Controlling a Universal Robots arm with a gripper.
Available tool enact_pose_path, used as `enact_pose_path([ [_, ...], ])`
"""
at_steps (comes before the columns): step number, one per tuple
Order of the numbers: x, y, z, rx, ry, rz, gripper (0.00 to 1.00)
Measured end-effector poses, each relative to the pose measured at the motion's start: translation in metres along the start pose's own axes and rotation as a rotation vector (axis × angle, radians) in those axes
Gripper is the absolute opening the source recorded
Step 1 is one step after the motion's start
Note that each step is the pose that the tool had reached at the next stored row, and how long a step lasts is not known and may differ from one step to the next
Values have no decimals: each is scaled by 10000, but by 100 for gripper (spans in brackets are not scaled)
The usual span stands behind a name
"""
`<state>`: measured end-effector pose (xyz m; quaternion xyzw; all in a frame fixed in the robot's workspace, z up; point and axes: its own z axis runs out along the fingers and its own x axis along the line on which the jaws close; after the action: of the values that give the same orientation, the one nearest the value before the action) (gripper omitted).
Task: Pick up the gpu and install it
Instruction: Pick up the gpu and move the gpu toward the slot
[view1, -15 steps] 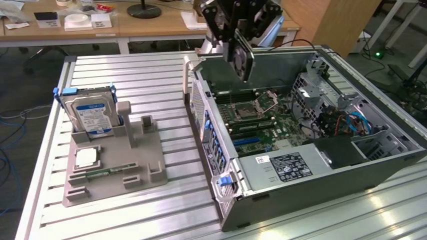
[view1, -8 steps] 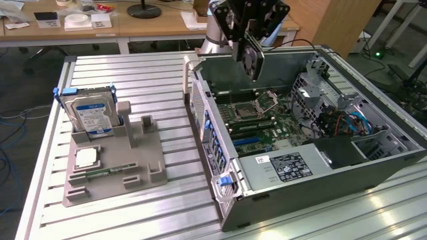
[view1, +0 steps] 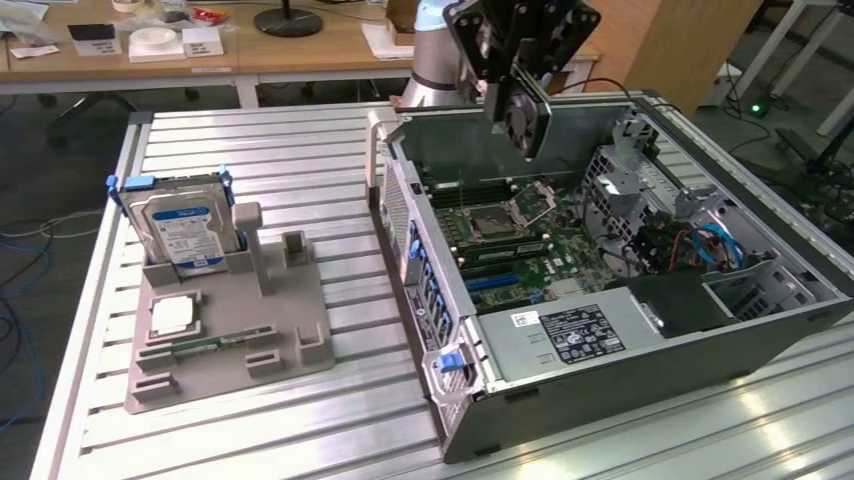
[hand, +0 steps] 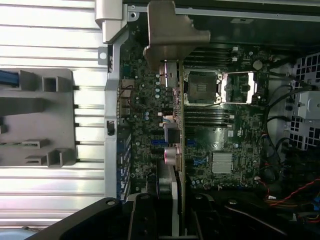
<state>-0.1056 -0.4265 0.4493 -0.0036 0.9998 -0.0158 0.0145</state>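
The gpu (view1: 526, 118), a dark flat card with a round black fan on its face, hangs upright from my gripper (view1: 518, 82), which is shut on its upper edge. It hovers above the open computer case (view1: 441, 300), over the motherboard (view1: 514, 255) near the case's back wall, apart from the board. In the wrist view the gpu (hand: 176, 130) appears edge-on, its metal end bracket (hand: 175, 35) toward the case rim, with the gripper (hand: 172, 212) clamped on it and the motherboard (hand: 225, 130) beneath.
A grey parts fixture (view1: 287, 330) lies on the slatted aluminium table (view1: 294, 150) at the exterior view's left, holding an upright silver hard drive (view1: 180, 228) and a green memory stick (view1: 200, 345). Drive cages and cables (view1: 694, 240) crowd the case's far side.
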Motion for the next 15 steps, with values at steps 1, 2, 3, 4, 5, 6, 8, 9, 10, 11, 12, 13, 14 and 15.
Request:
enact_pose_path([
  [1,-26,0,1,0,-1,-1,28],
  [2,-52,-1,2,-1,-1,-2,28],
  [3,-77,-1,3,-1,-1,-2,28],
  [4,-105,-1,3,-1,0,0,28],
  [5,-131,-1,4,-1,0,0,28],
  [6,-158,-1,5,-1,0,0,28],
  [8,-211,-2,6,0,-1,-3,28],
  [9,-237,-2,8,-1,-1,-1,28],
  [10,-262,-2,8,-1,-1,-1,28],
  [11,-289,-2,9,-1,-1,-1,28],
  [12,-316,-2,10,-1,-1,0,28],
  [13,-342,-3,10,-1,0,-1,28],
  [14,-368,-3,11,-1,-1,-2,28],
  [15,-393,-3,12,-1,-1,0,28],
])
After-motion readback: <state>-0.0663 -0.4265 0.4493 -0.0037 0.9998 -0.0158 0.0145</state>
